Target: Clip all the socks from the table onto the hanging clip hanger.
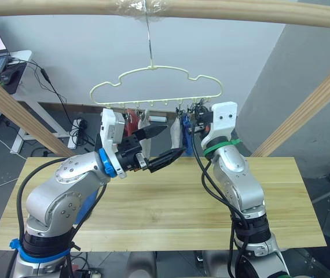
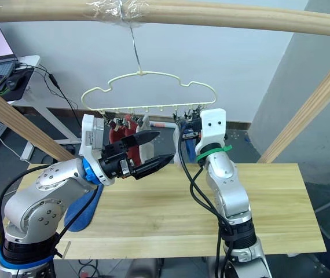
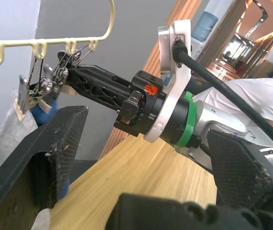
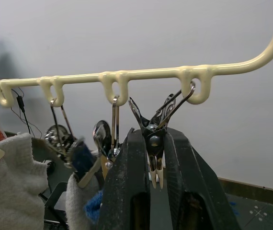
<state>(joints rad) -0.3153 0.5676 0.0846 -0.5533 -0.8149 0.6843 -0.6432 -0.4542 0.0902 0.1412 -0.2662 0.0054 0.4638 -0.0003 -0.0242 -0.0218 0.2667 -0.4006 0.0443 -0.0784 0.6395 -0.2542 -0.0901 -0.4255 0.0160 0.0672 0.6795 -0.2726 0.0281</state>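
Blue sock (image 2: 84, 211): seen in the right eye view lying on the left part of the counter (image 1: 171, 214), partly hidden behind the left arm. It is judged to be the one sock not yet clipped; the rest of the wooden surface is seen bare.

Left gripper (image 1: 166, 143): raised above the counter's far edge, just below and in front of the clip hanger (image 1: 153, 81). Its two black fingers (image 1: 153, 132) are spread wide and nothing is held between them. The pose is judged a waiting one, kept close so that a sock can be offered up once a clip is opened.

Hung socks: a rust-red sock (image 2: 118, 134), then a light grey sock (image 1: 145, 128), are seen dangling from clips along the hanger's lower bar. Another grey sock (image 1: 176, 134) with a blue one (image 1: 186, 132) beside it hangs nearer the right arm.

Right gripper (image 4: 154, 165): lifted to the right end of the clip row. In the right wrist view its fingers (image 4: 127, 191) are around the lower body and jaws of the end metal clip (image 4: 155, 136), which hangs from the last loop and carries no sock. The squeeze is judged to be meant to hold that clip ready for the remaining sock.

Hanger support: the hook is hung from a taped wooden pole (image 1: 240, 13) overhead.
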